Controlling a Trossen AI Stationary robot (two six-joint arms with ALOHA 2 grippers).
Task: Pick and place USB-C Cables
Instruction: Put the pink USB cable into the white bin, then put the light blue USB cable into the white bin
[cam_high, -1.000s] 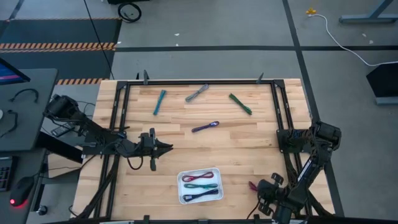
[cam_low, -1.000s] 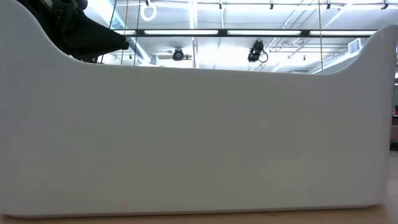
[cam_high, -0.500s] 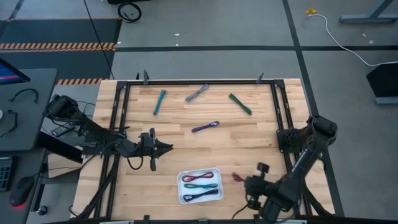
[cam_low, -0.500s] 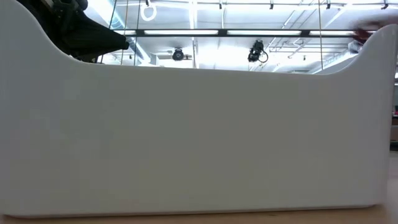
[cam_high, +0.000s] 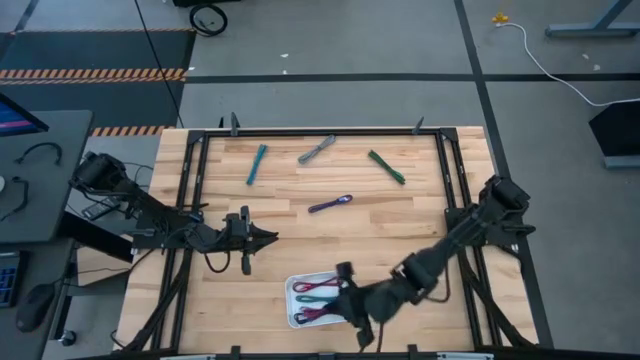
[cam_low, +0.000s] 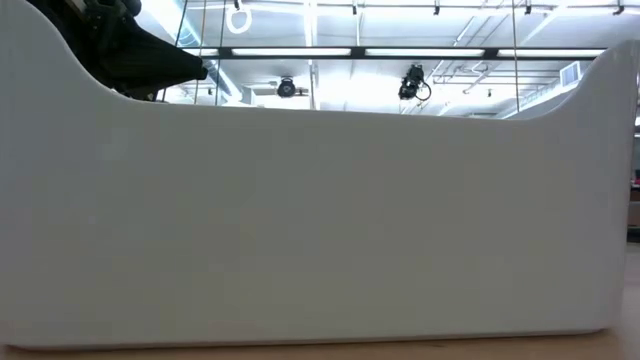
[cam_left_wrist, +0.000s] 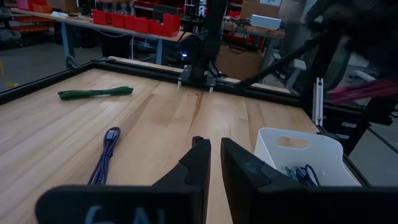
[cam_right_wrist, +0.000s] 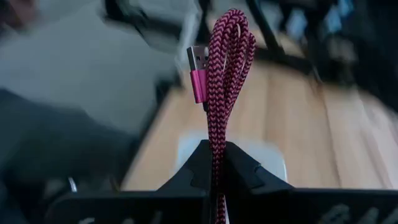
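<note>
My right gripper (cam_high: 336, 308) reaches over the white tray (cam_high: 295, 283) near the table's near edge, shut on a magenta braided cable (cam_right_wrist: 222, 87). The tray holds other bundled cables (cam_left_wrist: 301, 175). On the bare wood lie a teal cable (cam_high: 257, 164), a grey one (cam_high: 316, 149), a green one (cam_high: 386, 166) and a purple one (cam_high: 330, 204). My left gripper (cam_high: 264, 238) waits shut, left of the tray, touching nothing. My right gripper pinches the folded magenta bundle between its two fingers (cam_right_wrist: 239, 163), several strands at once, near one end (cam_right_wrist: 217, 146). The rest of the bundle sticks out past the fingertips, its pink plug (cam_right_wrist: 197, 76) toward the free end. It is lifted clear, over the tray.
In the low view the tray's white wall (cam_low: 320, 220) fills almost the whole picture. A black frame (cam_high: 190, 190) runs along the table's left, far and right edges. Open wood lies between the tray and the purple cable.
My right arm has swung from the table's near right corner toward the left, carrying the magenta cable, and now stretches out over the tray.
</note>
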